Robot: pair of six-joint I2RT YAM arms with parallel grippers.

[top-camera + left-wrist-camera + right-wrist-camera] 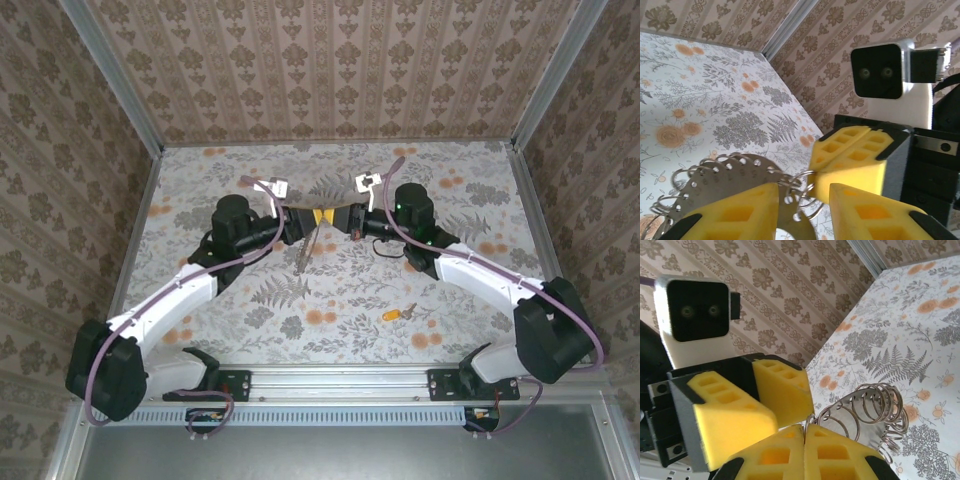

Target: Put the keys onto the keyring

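The right fingers (pixel 840 455) are pressed together on a wire loop of the keyring (pixel 867 410), a perforated silvery plate strung with coiled rings. The left fingers (pixel 735 215) stand apart, straddling the plate's edge, one finger clear of it. The keyring hangs above the table (pixel 450 180). The orange-headed key (pixel 398 313) lies on the table, well apart, toward the right arm's base.

left arm (pixel 170 300): reaches forward and inward | left gripper (pixel 804 200): fingers parted | right arm (pixel 480 270): mirrors it, reaching inward | right gripper (pixel 804 435): fingers pressed tight together | grippers: nearly tip to tip, facing each other
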